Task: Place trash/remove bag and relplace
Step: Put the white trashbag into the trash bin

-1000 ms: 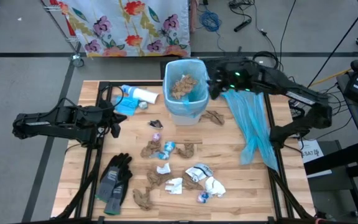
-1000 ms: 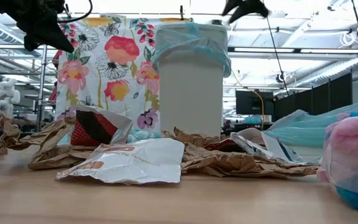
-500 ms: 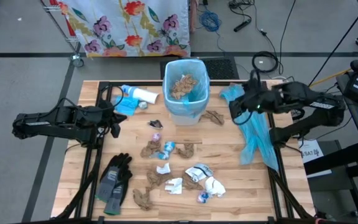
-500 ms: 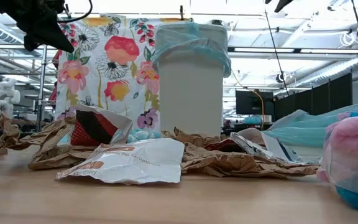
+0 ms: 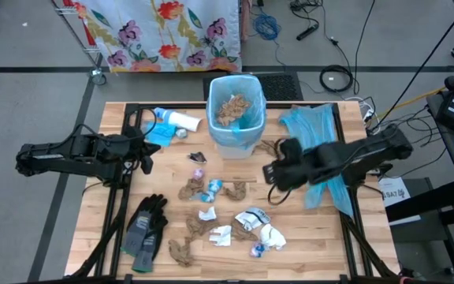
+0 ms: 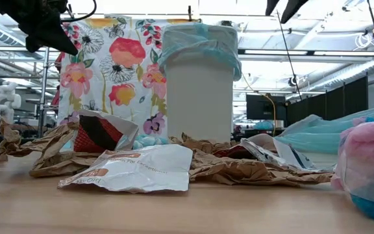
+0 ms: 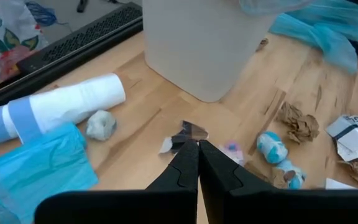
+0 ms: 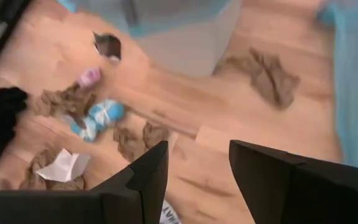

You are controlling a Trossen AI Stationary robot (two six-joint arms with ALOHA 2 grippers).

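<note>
The white bin (image 5: pixel 236 118) with a blue liner stands at the table's far middle, with brown paper wads inside. Trash lies scattered in front of it: brown wads (image 5: pixel 191 189), white scraps (image 5: pixel 254 218) and blue bits (image 5: pixel 213 187). My right gripper (image 5: pixel 273 173) is open and hovers above the table to the near right of the bin, beside a brown wad (image 8: pixel 267 70). It touches nothing. My left gripper (image 7: pixel 197 155) is shut and empty. It waits at the table's left, pointing at a small dark scrap (image 7: pixel 190 132).
A loose blue bag (image 5: pixel 321 154) lies spread along the table's right side. Dark grey gloves (image 5: pixel 144 225) lie at the near left. A white tube bottle (image 5: pixel 181 121) and a blue pack (image 5: pixel 161 135) lie left of the bin. A flowered cloth (image 6: pixel 109 71) hangs beyond the far edge.
My right gripper has swung away from the bin's right rim. It went first toward the table's right, then toward the near edge and down, and is now over the table's middle right. The bin, the trash and my left arm have not moved.
</note>
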